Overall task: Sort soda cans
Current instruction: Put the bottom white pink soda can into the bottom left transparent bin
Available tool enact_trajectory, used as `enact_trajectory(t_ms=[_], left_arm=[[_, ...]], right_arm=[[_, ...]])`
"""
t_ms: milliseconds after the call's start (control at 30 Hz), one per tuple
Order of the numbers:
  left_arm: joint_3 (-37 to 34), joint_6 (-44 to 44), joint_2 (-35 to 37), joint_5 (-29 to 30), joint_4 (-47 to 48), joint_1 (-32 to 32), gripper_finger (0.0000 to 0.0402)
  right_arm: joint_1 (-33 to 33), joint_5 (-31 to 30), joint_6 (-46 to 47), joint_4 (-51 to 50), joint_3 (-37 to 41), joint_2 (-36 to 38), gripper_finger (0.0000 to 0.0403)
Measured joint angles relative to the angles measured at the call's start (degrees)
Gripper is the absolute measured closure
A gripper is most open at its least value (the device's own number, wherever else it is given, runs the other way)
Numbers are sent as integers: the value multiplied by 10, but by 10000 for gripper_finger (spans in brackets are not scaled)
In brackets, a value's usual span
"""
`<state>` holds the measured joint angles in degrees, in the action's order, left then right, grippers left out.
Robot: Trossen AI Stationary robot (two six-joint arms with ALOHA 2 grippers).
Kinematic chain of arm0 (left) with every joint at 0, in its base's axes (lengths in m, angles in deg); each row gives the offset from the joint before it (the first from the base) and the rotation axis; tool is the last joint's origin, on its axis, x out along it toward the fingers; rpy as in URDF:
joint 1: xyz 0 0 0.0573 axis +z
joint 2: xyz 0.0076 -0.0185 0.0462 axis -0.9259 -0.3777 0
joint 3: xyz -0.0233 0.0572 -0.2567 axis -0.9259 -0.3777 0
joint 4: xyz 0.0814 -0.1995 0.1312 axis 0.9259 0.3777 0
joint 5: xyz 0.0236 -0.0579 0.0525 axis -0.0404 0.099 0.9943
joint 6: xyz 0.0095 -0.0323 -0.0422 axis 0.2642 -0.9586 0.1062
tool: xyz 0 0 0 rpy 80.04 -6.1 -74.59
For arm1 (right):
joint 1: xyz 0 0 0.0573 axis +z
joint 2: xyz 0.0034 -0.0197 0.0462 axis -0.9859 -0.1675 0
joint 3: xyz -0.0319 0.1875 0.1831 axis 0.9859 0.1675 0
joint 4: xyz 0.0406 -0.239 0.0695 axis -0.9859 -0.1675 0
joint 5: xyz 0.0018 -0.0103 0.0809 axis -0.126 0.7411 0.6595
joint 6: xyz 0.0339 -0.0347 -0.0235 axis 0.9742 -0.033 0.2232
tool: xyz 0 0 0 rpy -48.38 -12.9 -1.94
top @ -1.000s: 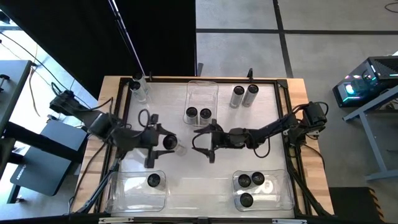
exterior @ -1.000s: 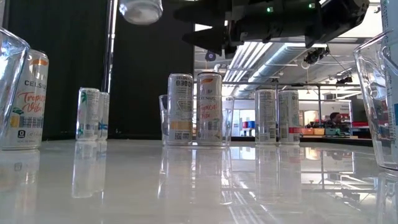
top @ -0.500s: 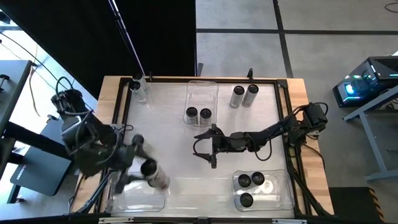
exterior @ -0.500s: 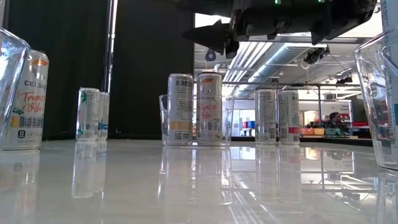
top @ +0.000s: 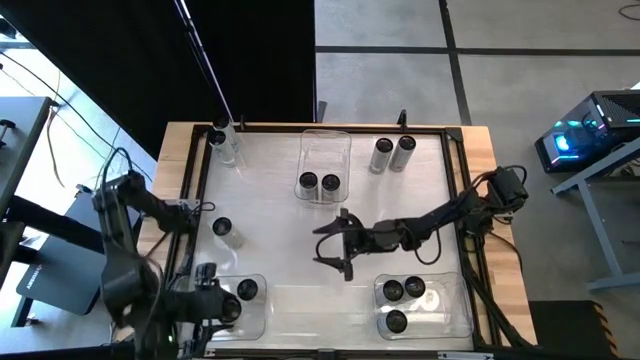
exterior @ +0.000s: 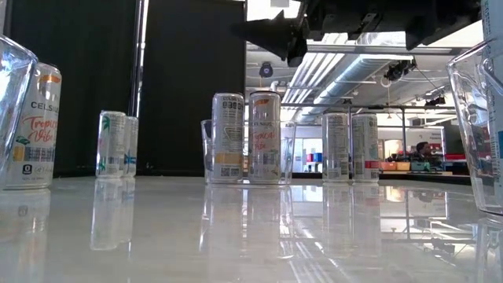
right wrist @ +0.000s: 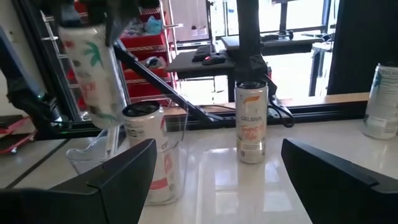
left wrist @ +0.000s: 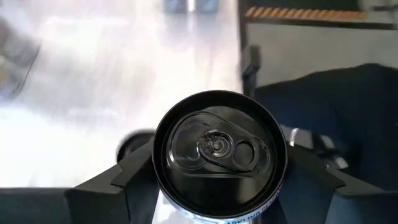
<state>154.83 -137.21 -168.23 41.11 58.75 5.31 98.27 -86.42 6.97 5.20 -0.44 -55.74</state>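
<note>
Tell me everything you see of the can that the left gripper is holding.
The can is a slim cylinder with a glossy dark top and an unopened pull tab. Its pale side carries a green palm print. The left gripper clamps it between its fingers, lifted and slightly tilted, over the near-left clear bin.

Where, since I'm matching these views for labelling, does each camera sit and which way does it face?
High: above the table, looking straight down; both arms show.
Low: at table-top height, looking level across at two cans in a bin; an arm passes overhead.
Left wrist: looks past the left fingers onto the soda can they grip.
Right wrist: looks across the table past the open right fingers.
Shared: the right wrist view also shows that soda can.
</note>
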Motion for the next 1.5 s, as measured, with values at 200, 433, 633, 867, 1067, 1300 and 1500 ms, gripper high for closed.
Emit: enact_trajectory(t_ms=[200, 433, 633, 867, 1067, 1300, 1500], left_arm=[[0, -99, -44, 82, 10, -46, 156], [0, -209, -104, 163, 61, -83, 156], [0, -290, -158, 201, 116, -88, 156], [0, -338, -200, 202, 134, -88, 151], [0, -365, -220, 207, 127, -87, 146], [0, -360, -225, 219, 105, -79, 144], [-18, -340, -224, 217, 80, -64, 144]], right_arm=[[16, 0, -13, 1, 0, 0, 61], [29, 0, -22, 9, 0, 0, 61], [28, -1, -24, 17, 0, 0, 61], [28, -1, -20, 18, 0, 0, 61], [28, -1, -20, 26, 0, 0, 61], [28, -1, -17, 26, 0, 0, 61], [28, -2, -15, 26, 0, 0, 61]])
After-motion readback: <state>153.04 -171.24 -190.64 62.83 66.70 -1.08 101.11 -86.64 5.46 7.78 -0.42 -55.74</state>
